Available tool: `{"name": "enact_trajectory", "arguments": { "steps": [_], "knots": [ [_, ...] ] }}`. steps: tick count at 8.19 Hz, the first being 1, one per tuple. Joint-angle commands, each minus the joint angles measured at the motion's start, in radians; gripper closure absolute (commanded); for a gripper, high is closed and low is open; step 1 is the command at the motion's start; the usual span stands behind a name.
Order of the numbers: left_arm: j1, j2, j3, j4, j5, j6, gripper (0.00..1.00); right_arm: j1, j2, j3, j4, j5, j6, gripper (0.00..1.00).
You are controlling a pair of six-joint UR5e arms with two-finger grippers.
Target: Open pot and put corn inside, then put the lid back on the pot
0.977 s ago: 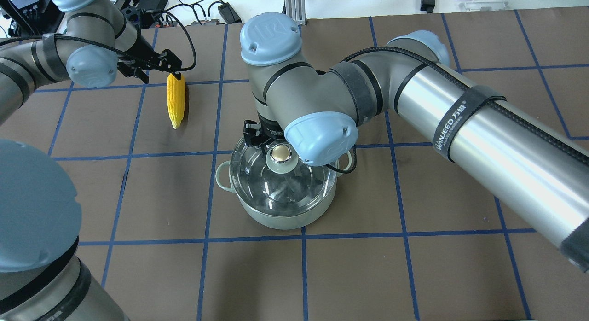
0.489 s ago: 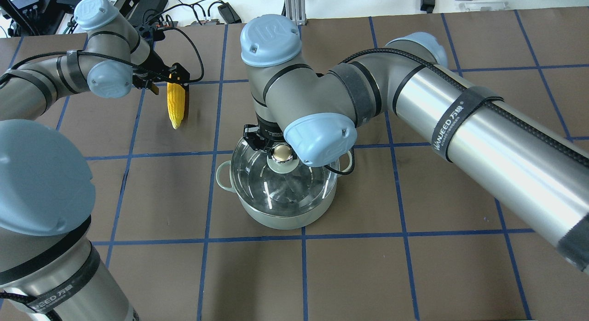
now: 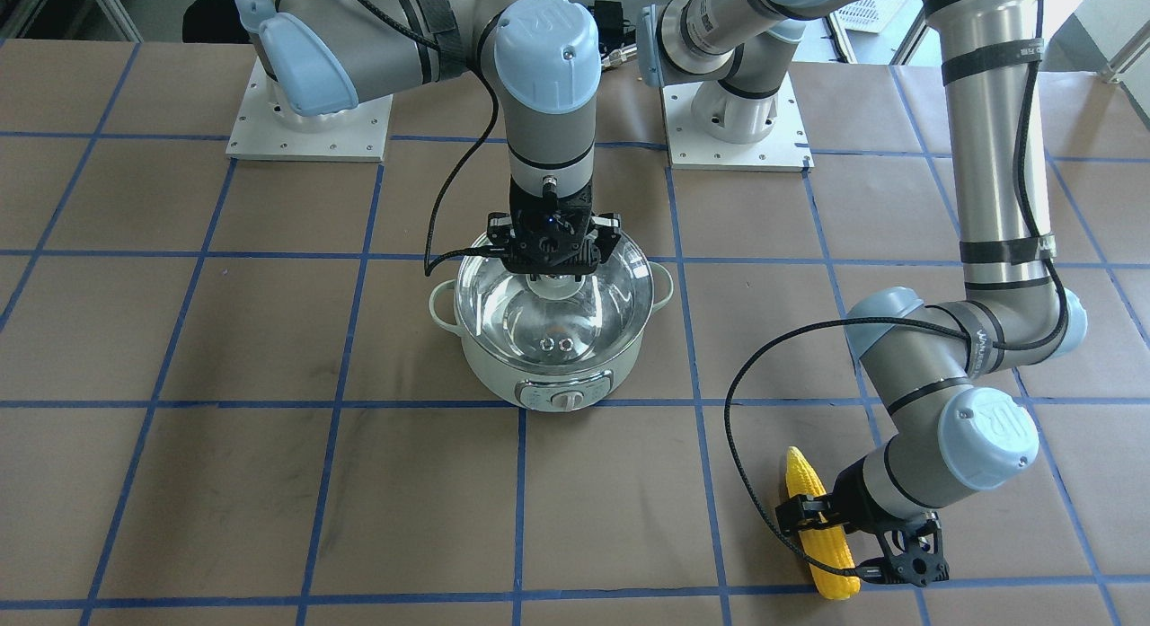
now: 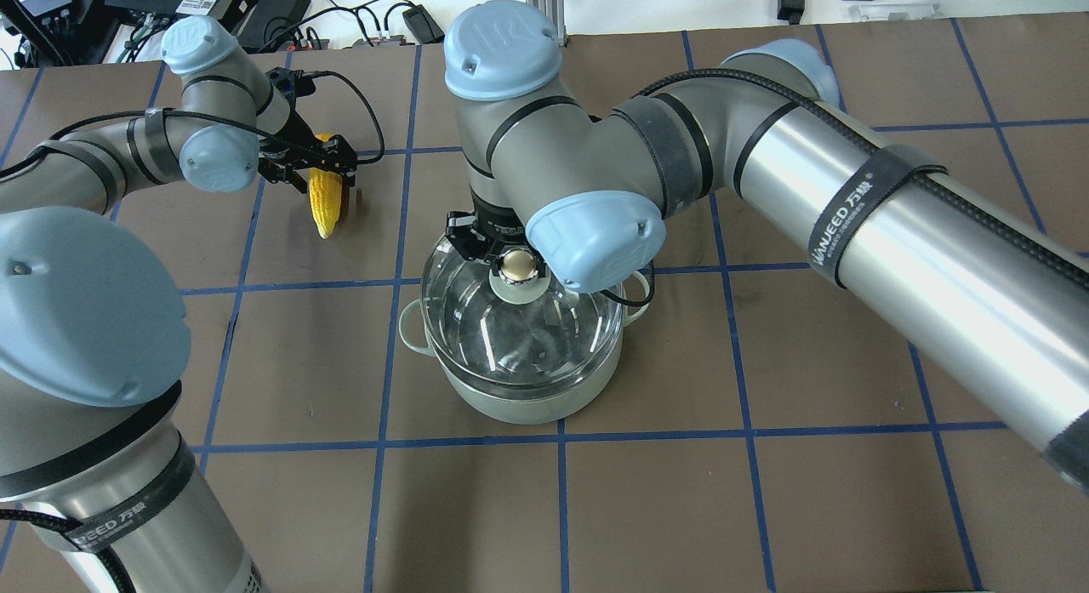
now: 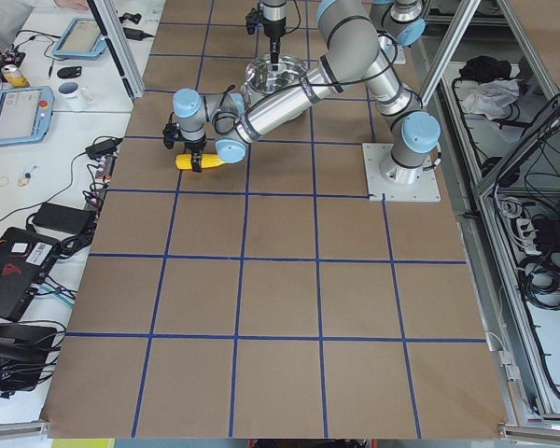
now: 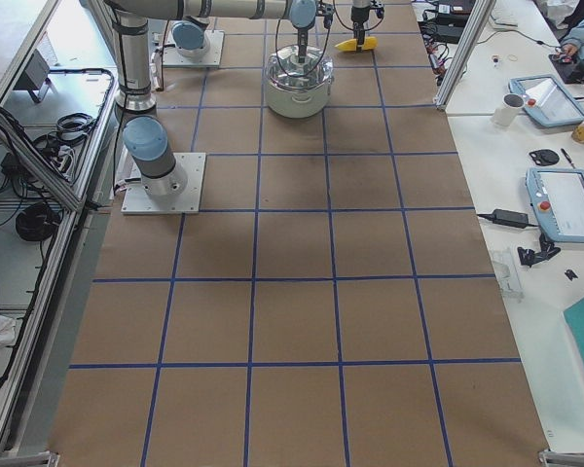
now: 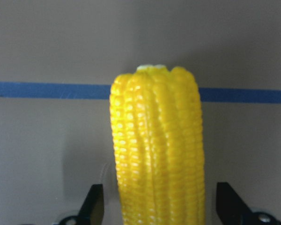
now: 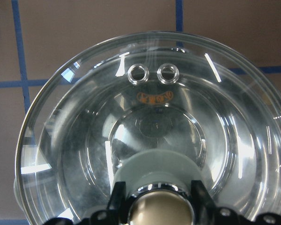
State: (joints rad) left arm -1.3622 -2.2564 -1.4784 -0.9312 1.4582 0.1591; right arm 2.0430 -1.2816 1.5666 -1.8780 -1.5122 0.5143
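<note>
The yellow corn (image 4: 326, 205) lies on the table, far left of the pot; it also shows in the front view (image 3: 822, 536). My left gripper (image 4: 328, 162) is open and straddles the corn's thick end, with a gap on each side in the left wrist view (image 7: 157, 140). The mint-green pot (image 4: 527, 403) stands at the table's middle. My right gripper (image 4: 509, 263) is shut on the cream-gold knob of the glass lid (image 4: 510, 342). The lid hangs a little above the pot's rim, roughly level (image 3: 557, 321). Its vent holes (image 8: 154, 73) show in the right wrist view.
The brown table (image 4: 766, 508) has a blue tape grid. The right arm's big links (image 4: 851, 210) reach over the pot from the right. Cables and power bricks (image 4: 281, 6) lie beyond the far edge. The pot's control knob (image 3: 561, 399) faces away from the robot.
The left gripper has come down over the corn's thick end, its fingers now on either side. The right gripper has raised the lid a little off the pot.
</note>
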Motion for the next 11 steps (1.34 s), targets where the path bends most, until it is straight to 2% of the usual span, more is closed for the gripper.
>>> {"name": "enact_trajectory", "arguments": {
  "steps": [1, 3, 5, 6, 8, 11],
  "knots": [
    [0.0, 0.001, 0.006, -0.001, 0.007, 0.007, 1.0, -0.053, -0.013, -0.098, 0.072, -0.002, -0.025, 0.99],
    [0.0, 0.027, 0.01, -0.001, 0.01, -0.006, 1.0, -0.186, -0.066, -0.108, 0.149, -0.002, -0.203, 0.98],
    [0.0, 0.11, 0.009, -0.03, 0.008, -0.013, 1.0, -0.394, -0.103, -0.108, 0.242, 0.062, -0.444, 0.97],
    [0.0, 0.165, 0.007, -0.069, 0.008, -0.076, 1.0, -0.468, -0.126, -0.106, 0.279, 0.049, -0.555, 0.97],
    [-0.04, 0.265, 0.004, -0.176, 0.001, -0.208, 1.0, -0.565, -0.168, -0.108, 0.321, -0.034, -0.699, 0.98],
    [-0.18, 0.382, 0.003, -0.27, -0.002, -0.352, 1.0, -0.629, -0.183, -0.105, 0.344, -0.037, -0.795, 0.99]
  ]
}}
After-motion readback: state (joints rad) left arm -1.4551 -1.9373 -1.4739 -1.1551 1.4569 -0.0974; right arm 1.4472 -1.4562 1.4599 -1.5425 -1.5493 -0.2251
